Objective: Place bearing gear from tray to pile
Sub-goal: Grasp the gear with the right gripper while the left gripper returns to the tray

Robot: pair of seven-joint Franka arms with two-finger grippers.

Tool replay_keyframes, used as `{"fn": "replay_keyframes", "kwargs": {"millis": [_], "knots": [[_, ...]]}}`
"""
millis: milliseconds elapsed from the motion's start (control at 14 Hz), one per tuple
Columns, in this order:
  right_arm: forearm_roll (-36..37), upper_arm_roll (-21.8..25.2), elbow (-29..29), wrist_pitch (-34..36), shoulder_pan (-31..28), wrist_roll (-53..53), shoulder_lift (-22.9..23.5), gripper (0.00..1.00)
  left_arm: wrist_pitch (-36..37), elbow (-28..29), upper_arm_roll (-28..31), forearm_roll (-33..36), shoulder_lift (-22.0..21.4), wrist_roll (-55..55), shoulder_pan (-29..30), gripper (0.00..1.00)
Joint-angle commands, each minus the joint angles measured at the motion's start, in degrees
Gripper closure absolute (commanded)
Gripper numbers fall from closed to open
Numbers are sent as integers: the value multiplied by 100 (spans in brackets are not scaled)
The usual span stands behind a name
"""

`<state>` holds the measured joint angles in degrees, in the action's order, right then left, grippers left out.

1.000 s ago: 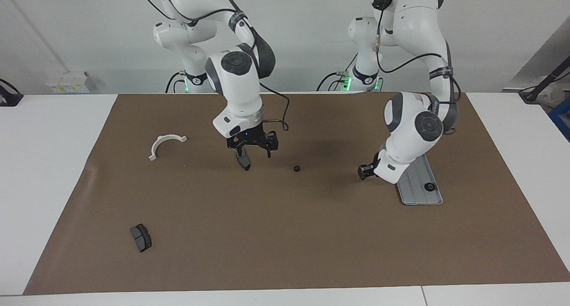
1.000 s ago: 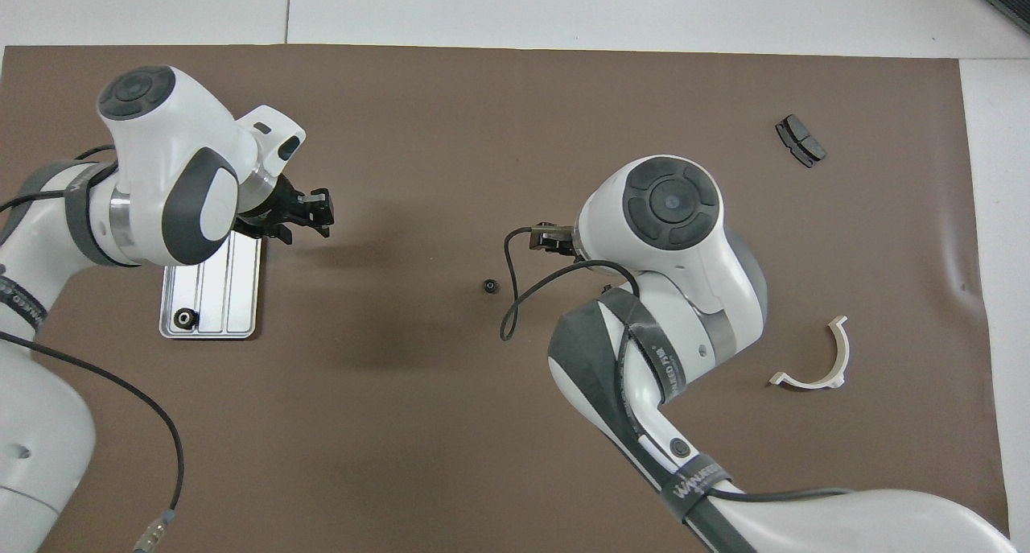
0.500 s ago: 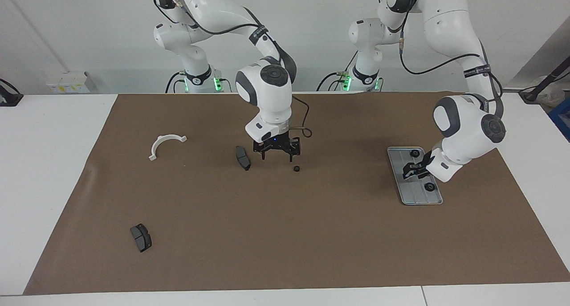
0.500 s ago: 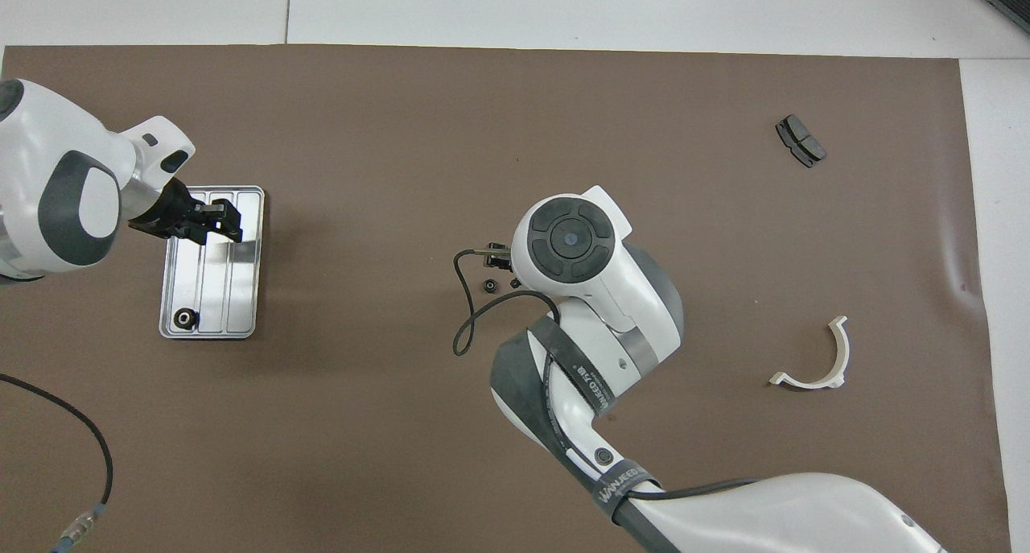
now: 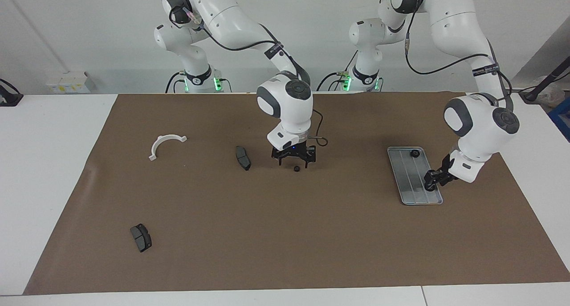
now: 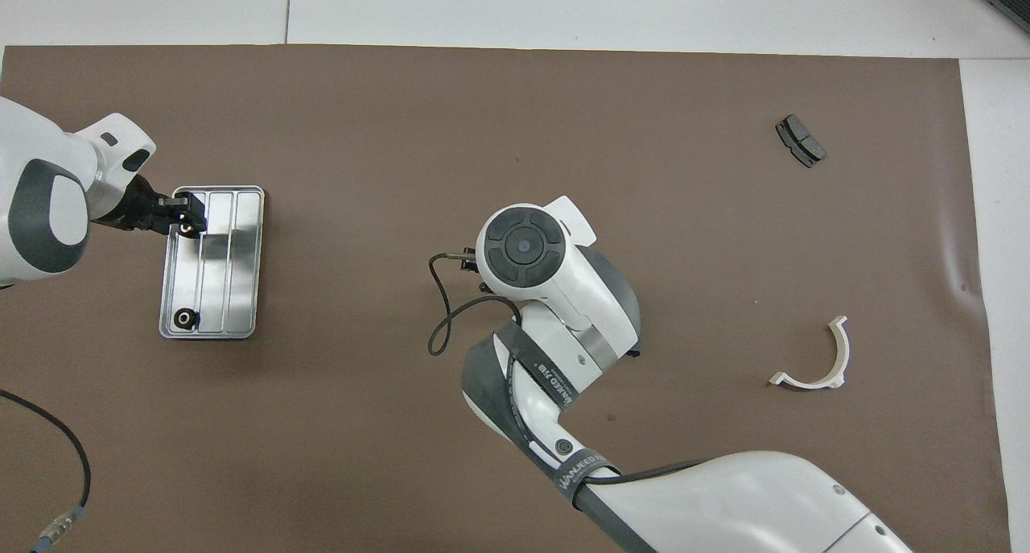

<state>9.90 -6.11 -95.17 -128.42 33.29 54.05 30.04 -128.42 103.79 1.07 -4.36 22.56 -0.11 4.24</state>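
A small black bearing gear point(image 5: 296, 168) lies on the brown mat mid-table. My right gripper point(image 5: 293, 163) hangs open just over it, a finger on either side; in the overhead view that arm's wrist hides it. The grey grooved tray point(image 5: 409, 181) point(image 6: 229, 271) lies toward the left arm's end. One bearing gear point(image 5: 414, 153) point(image 6: 187, 318) sits at the tray's end nearer the robots. My left gripper point(image 5: 431, 180) point(image 6: 183, 215) is down at the tray's farther end and covers what lies there. The pile is scattered: a white half-ring bracket point(image 5: 165, 143) point(image 6: 817, 360) and two dark pads point(image 5: 243, 158) point(image 5: 140, 237).
The brown mat point(image 5: 285, 234) covers most of the white table. One dark pad point(image 6: 801, 141) lies far out toward the right arm's end. The right arm's cable loops over the mat beside its wrist.
My right gripper moved over the loose bearing gear on the mat. My left gripper swung across the tray to its farther end.
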Motion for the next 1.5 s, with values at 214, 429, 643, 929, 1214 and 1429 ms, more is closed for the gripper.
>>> {"fn": "replay_keyframes", "kwargs": {"millis": [214, 429, 643, 929, 1214, 1429], "knots": [[187, 4, -63, -305, 20, 203, 107, 22, -667, 598, 33, 119, -76, -217, -19, 42], [179, 4, -168, -508, 11, 238, 107, 31, -764, 730, 33, 128, -85, -217, -28, 42], [179, 4, -335, -754, 11, 247, 107, 38, -799, 783, 33, 128, -94, -217, -72, 43], [179, 13, -353, -746, 11, 238, 107, 62, -781, 783, 33, 128, -94, -805, -327, 43], [205, 13, -248, -605, 11, 238, 81, 100, -790, 774, 33, 137, -94, -868, -310, 48], [187, 48, -46, -474, -120, 177, 28, 100, -781, 774, 33, 146, -94, -859, -318, 54]]}}
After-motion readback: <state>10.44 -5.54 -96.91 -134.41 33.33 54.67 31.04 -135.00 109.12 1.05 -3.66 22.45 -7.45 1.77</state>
